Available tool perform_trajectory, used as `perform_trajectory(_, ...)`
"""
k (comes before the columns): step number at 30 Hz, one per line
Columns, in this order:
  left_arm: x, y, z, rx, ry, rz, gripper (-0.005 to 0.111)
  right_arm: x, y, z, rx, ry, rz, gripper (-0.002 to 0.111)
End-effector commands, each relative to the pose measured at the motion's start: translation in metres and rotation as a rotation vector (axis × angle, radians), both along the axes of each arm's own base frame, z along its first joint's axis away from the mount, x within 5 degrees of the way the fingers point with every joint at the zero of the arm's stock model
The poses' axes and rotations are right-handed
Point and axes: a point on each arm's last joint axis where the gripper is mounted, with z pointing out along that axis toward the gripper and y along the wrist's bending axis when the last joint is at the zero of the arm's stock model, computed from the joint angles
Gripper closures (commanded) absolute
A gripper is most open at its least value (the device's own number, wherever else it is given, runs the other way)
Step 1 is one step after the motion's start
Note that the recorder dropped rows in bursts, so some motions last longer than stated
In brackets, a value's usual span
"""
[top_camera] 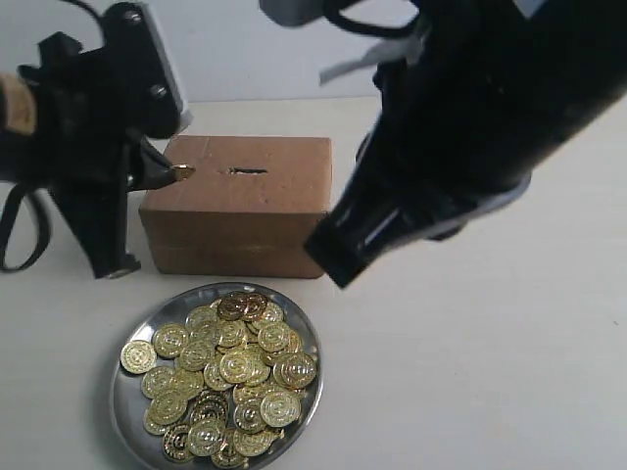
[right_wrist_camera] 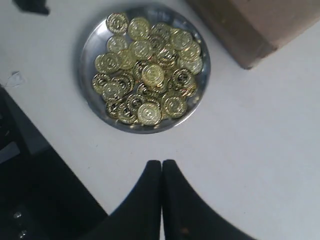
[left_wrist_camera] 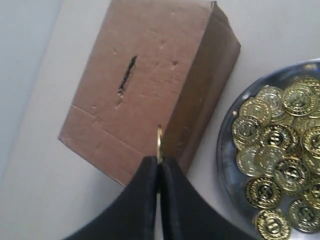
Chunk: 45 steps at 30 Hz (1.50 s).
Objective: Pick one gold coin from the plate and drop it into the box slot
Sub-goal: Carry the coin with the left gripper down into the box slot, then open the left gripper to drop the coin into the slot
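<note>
My left pincer (left_wrist_camera: 159,162) is closed tight on one small round gold coin (left_wrist_camera: 159,142). It grips the coin by its lower part, so the rest stands edge-on beyond the fingertips. In the exterior view the coin sits over the left end of the plain brown rectangular cardboard box (top_camera: 245,211), apparently above the top face rather than touching it, though I cannot be sure of the gap.

The short dark slit of the slot (top_camera: 248,170) lies to the right of the coin, near the middle of the top. Its long axis runs along the box's length. In the left wrist view the coin's edge and the slot are close to parallel but not quite, so I judge the next move needs a short carry along the box and a slight twist of the wrist.

The right arm is clearly the nearer one. My right pincer (right_wrist_camera: 161,167) is closed and empty, hanging above the white desk (top_camera: 490,372) near the round shiny silver metal plate (right_wrist_camera: 87,45), which is heaped with coins.
</note>
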Motion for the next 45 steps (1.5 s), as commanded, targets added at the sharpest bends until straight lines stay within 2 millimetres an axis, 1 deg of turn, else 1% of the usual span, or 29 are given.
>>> perform_trajectory(1, 0.041, -0.017, 0.0, 0.069, 0.293, -0.02, 0.107, -0.009, -0.009, -0.011, 0.043, 0.0, 0.001, 0.108)
perform_trajectory(3, 0.057, -0.021, 0.006, 0.065, 0.365, -0.046, 0.107, -0.013, -0.014, -0.015, 0.051, -0.005, -0.001, 0.108)
perform_trajectory(7, 0.091, -0.024, 0.021, 0.019, 0.353, -0.054, 0.107, -0.022, -0.025, -0.022, 0.064, -0.013, -0.005, 0.108)
perform_trajectory(10, 0.108, -0.028, 0.021, 0.041, 0.348, -0.085, 0.107, -0.028, -0.033, -0.027, 0.072, -0.014, -0.008, 0.108)
perform_trajectory(12, 0.116, -0.032, 0.014, 0.047, 0.352, -0.092, 0.107, -0.031, -0.037, -0.032, 0.083, -0.011, -0.011, 0.108)
perform_trajectory(18, 0.131, -0.039, -0.021, 0.13, 0.374, -0.182, 0.107, -0.04, -0.047, -0.042, 0.089, -0.005, -0.016, 0.108)
perform_trajectory(23, 0.145, -0.041, -0.033, 0.164, 0.285, -0.187, 0.107, -0.042, -0.05, -0.043, 0.105, -0.02, -0.018, 0.108)
perform_trajectory(28, 0.15, -0.042, -0.039, 0.199, 0.243, -0.228, 0.107, -0.04, -0.049, -0.041, 0.123, -0.039, -0.02, 0.108)
perform_trajectory(31, 0.152, -0.043, -0.038, 0.197, 0.205, -0.239, 0.107, -0.039, -0.048, -0.041, 0.135, -0.049, -0.022, 0.108)
perform_trajectory(36, 0.149, -0.045, -0.039, 0.207, 0.227, -0.254, 0.107, -0.039, -0.048, -0.041, 0.131, -0.057, -0.009, 0.108)
perform_trajectory(40, 0.143, -0.052, -0.039, 0.227, 0.231, -0.301, 0.107, -0.039, -0.048, -0.041, 0.131, -0.057, -0.009, 0.108)
perform_trajectory(45, 0.142, -0.053, -0.039, 0.228, 0.23, -0.308, 0.107, -0.039, -0.048, -0.041, 0.131, -0.057, -0.009, 0.108)
